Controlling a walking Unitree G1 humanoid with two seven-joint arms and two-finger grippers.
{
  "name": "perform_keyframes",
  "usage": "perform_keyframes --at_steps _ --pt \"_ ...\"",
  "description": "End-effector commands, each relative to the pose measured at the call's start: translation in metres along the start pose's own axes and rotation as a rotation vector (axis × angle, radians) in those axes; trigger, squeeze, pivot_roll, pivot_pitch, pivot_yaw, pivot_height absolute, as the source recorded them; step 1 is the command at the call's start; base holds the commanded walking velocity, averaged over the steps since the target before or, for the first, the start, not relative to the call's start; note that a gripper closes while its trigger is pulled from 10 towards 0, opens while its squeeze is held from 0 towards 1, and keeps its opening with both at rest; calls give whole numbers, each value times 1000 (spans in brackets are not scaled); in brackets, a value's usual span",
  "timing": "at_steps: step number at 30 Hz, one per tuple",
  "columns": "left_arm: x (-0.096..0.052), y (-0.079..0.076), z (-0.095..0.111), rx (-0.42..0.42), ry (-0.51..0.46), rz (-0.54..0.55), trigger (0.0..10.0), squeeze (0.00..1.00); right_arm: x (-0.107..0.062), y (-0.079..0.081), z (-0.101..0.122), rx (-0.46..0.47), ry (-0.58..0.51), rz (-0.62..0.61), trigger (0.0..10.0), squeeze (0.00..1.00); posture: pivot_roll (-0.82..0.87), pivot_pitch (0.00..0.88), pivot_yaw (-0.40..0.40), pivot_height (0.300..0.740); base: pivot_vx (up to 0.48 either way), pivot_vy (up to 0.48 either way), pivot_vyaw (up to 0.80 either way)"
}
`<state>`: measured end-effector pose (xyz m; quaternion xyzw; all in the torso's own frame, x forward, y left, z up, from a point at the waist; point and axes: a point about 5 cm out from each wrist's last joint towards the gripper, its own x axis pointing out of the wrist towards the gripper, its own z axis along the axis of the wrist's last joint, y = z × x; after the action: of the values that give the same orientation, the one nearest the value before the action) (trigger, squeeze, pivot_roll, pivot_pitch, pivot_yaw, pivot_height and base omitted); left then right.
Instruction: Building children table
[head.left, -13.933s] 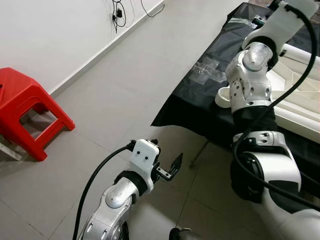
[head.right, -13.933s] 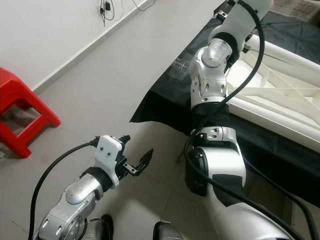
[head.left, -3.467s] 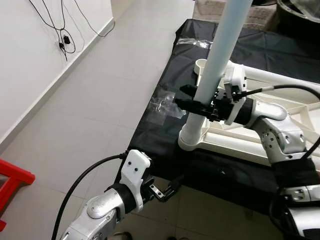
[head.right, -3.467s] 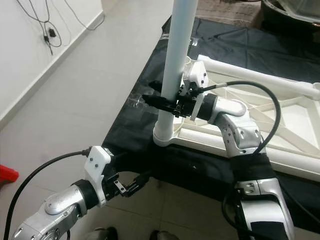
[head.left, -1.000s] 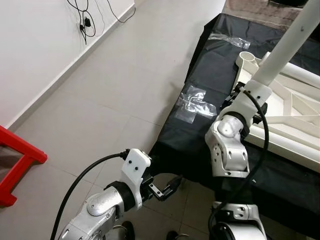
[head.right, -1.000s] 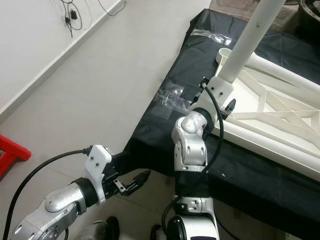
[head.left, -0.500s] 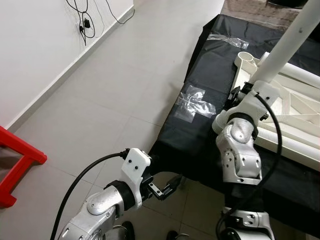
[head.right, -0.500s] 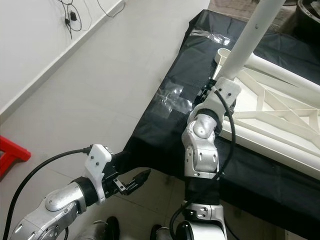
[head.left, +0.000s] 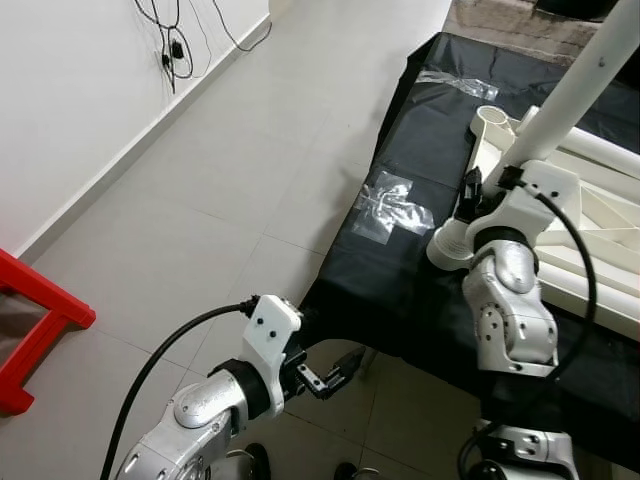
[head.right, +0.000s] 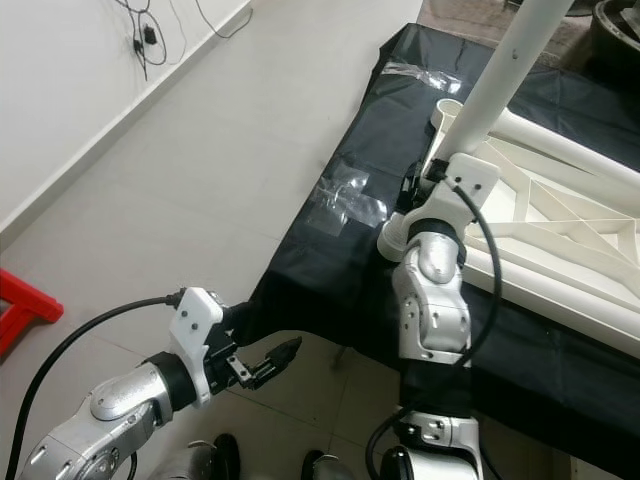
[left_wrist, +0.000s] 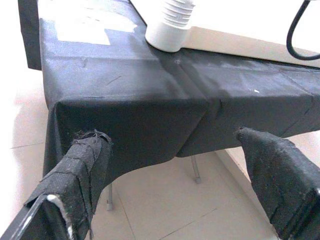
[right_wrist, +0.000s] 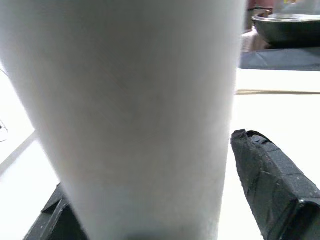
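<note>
Silver jointed arms, white wrist housings, black cables looping alongside; black fabric-wrapped fingers (left_wrist: 280, 185), frayed at edges.

A red stool (head.left: 35, 335) sits at the left edge on the pale tiled floor (head.left: 230, 160). Black cables (head.left: 175, 30) hang on the white wall (head.left: 70, 90), upper left. Clear tape (head.left: 392, 205) crinkles on the black cloth (head.left: 420, 280).

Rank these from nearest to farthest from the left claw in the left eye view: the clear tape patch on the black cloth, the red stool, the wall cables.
1. Clear tape patch, on the black cloth up and right of the left claw.
2. Red stool, on the floor far to its left.
3. Wall cables, at the top, against the wall.
</note>
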<state>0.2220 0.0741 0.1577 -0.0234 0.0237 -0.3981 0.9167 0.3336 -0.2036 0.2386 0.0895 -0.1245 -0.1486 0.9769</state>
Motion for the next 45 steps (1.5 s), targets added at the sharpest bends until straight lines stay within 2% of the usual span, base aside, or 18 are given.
perform_keyframes --at_steps 1,5,15,24,26,29,45 --pt "0 -1 -7 -13 24 -8 10000 0 -2 -7 -1 8 -2 27 10000 0 83 230 -61 740 0 0 0" --pt "0 -1 -7 -12 24 -8 10000 0 -1 -9 -2 5 2 50 10000 0 83 230 -61 740 0 0 0" --pt "0 -2 -7 -13 24 -11 10000 0 9 -22 5 -19 -19 225 10000 0 85 230 -62 740 0 0 0" --pt "0 -2 -7 -13 24 -11 10000 0 10 -23 6 -23 -21 242 10000 0 85 230 -62 740 0 0 0" --pt "0 -2 -7 -13 24 -11 10000 0 17 -30 7 -31 -5 315 10000 0 85 225 -66 740 0 0 0" --pt "0 -2 -7 -14 24 -10 10000 0 20 -33 10 -33 1 360 10000 0 85 223 -66 740 0 0 0" --pt "-1 -3 -8 -14 25 -13 10000 0 22 -34 9 -11 24 483 10000 0 85 218 -67 740 0 0 0"
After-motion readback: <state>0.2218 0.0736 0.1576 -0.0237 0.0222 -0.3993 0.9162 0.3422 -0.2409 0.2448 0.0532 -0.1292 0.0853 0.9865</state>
